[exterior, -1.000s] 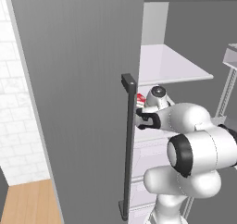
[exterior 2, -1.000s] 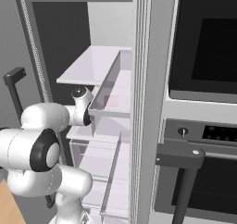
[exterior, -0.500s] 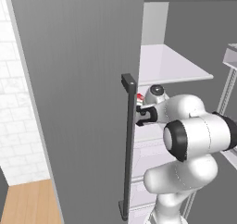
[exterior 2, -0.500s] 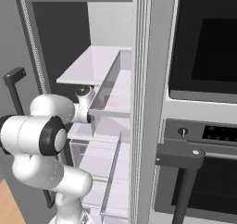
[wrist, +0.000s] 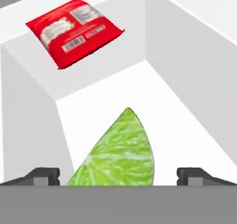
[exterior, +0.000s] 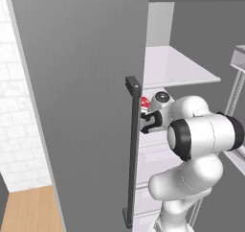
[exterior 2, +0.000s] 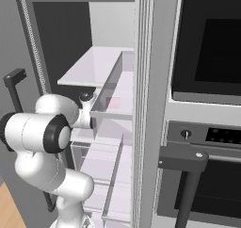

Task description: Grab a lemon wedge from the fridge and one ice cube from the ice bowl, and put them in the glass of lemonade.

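Observation:
The fridge stands open and my arm reaches to a white container inside it. In the hand view the lemon wedge, bright yellow-green, lies flat on the container floor right in front of my gripper. The gripper is open, one fingertip on each side of the wedge's wide end, and nothing is gripped. The wedge's near edge is cut off at the bottom of that view. The ice bowl and the glass of lemonade are out of view.
A red packet lies on the raised ledge behind the wedge, also seen as a red spot beside the door's dark bar handle. White walls form the container's sides. A clear bin and an oven stand to the right.
The arm's elbow has risen and the hand has pushed slightly deeper into the fridge. The jaws have stayed open.

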